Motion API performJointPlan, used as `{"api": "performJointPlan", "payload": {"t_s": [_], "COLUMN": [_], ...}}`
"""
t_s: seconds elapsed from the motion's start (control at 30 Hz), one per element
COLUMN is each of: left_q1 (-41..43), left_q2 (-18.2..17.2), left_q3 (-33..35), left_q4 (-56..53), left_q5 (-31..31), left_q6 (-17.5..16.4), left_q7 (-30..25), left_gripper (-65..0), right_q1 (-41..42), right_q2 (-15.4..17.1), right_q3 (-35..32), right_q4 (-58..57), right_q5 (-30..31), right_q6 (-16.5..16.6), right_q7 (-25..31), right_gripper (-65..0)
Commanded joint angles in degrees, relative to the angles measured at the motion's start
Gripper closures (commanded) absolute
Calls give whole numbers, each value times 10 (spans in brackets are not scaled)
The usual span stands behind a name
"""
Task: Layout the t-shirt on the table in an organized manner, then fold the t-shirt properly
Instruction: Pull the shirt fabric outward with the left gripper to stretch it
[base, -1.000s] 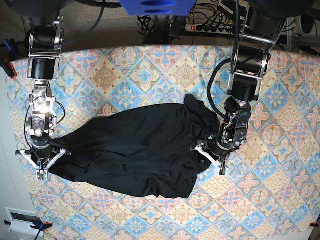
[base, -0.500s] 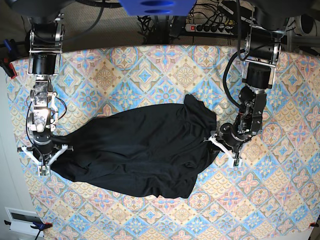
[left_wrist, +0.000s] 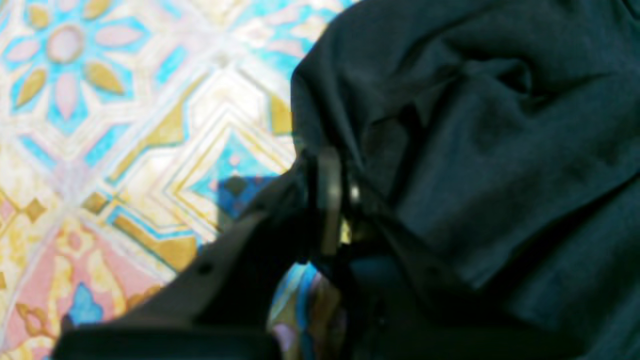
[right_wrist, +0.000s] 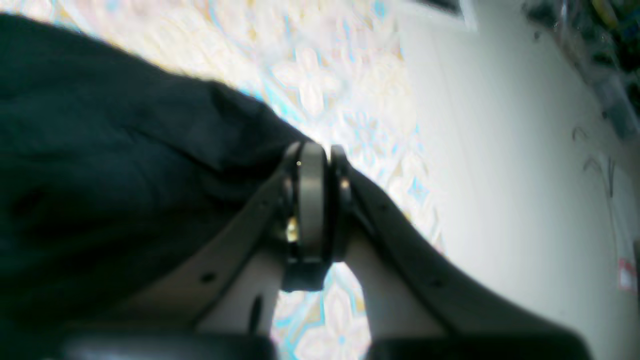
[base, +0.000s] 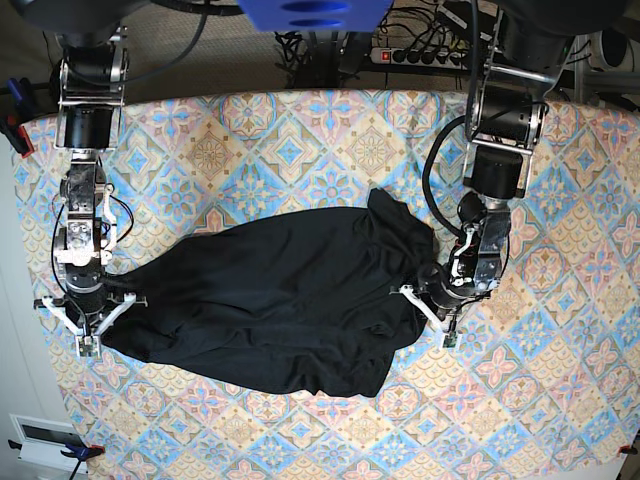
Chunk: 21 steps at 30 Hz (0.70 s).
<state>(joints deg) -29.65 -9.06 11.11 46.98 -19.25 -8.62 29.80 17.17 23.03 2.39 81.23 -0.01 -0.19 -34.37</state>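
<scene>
The black t-shirt (base: 280, 300) lies crumpled and stretched sideways across the middle of the table (base: 300, 140). My left gripper (base: 428, 308) is at the shirt's right edge. In the left wrist view the left gripper (left_wrist: 332, 200) is shut on a fold of the t-shirt (left_wrist: 500, 150), with one finger buried under cloth. My right gripper (base: 88, 325) holds the shirt's left end. In the right wrist view the right gripper (right_wrist: 320, 200) has its pads pressed together on the rim of the t-shirt (right_wrist: 100, 175), close to the table's side edge.
A power strip with cables (base: 420, 55) runs behind the table's far edge. A blue part (base: 310, 12) hangs at the top centre. Pale floor (right_wrist: 500, 150) lies just beyond the table edge by my right gripper. Patterned cloth (left_wrist: 125, 125) shows left of the left gripper.
My left gripper, open and drawn off to the right half a second ago, has come back onto the shirt's right edge and shut on it. The right gripper has barely shifted.
</scene>
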Motion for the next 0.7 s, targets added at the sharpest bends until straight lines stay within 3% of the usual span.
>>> {"api": "performJointPlan", "payload": {"t_s": [0.0, 0.3, 0.37, 0.53, 0.67], "left_q1": [-28, -55, -55, -56, -70], "left_q2": [-8, -140, -162, -198, -247], "left_q3": [-1, -14, -54, -234, -304], "left_q4": [8, 176, 205, 244, 246], "left_q5": [-4, -67, -82, -117, -141], "left_q6": [-2, -1, -1, -3, -5], "left_q7": [-7, 5, 28, 101, 117], "left_gripper": [-7, 0, 0, 0, 0], "right_q1": [16, 15, 15, 15, 15], "right_q2": [11, 11, 11, 11, 11], "right_q3": [4, 4, 4, 4, 4], "right_q4": [11, 11, 13, 14, 15], "right_q5": [-6, -4, -4, -4, -4], "right_q6": [-6, -6, -6, -6, -6], "right_q7": [13, 13, 13, 13, 15], "right_gripper": [0, 0, 0, 0, 0]}}
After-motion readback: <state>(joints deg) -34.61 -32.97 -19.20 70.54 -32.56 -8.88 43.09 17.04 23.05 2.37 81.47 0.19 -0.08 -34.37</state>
